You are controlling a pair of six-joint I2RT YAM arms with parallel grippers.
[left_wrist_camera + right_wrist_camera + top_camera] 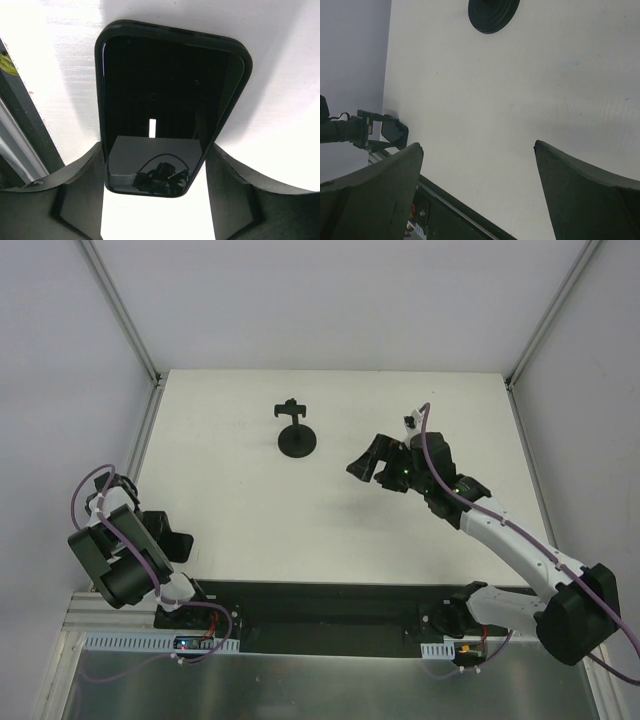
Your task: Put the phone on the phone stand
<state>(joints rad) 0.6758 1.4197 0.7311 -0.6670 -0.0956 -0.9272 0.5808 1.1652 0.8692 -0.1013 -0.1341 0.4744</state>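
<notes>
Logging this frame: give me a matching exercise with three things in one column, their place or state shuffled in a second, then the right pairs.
Things:
1. phone
2. phone stand
3. right gripper

Place or state:
A. open, with only bare table between its fingers
B. standing upright on the far half of the table
C. held between the fingers of the left gripper

Pairs: 1-C; 2-B; 3-A
</notes>
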